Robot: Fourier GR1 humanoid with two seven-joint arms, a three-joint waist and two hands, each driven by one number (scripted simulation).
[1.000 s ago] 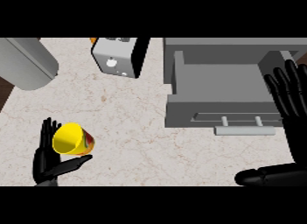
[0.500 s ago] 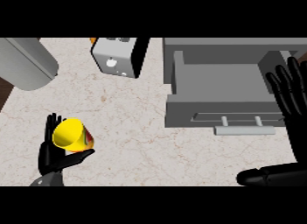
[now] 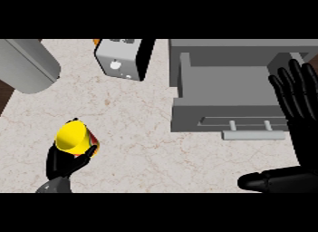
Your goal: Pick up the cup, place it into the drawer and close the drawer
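Observation:
A yellow cup (image 3: pixel 73 137) is on the counter at the lower left, tilted with its mouth toward the upper left. My left hand (image 3: pixel 64 163) is curled round its lower part from below. The grey drawer (image 3: pixel 224 93) stands pulled open at the upper right, its inside bare and its handle (image 3: pixel 251 127) on the front panel. My right hand (image 3: pixel 301 102) rests open with straight fingers pointing up, beside the drawer's right side.
A toaster-like grey and black appliance (image 3: pixel 124 59) stands at the back centre. A large grey cylinder (image 3: pixel 21 63) lies at the back left. The marble counter (image 3: pixel 141 136) ends at a dark strip on the left.
My left hand has closed in on the cup and nudged it slightly, tilting it further. The right hand and the drawer have stayed in place.

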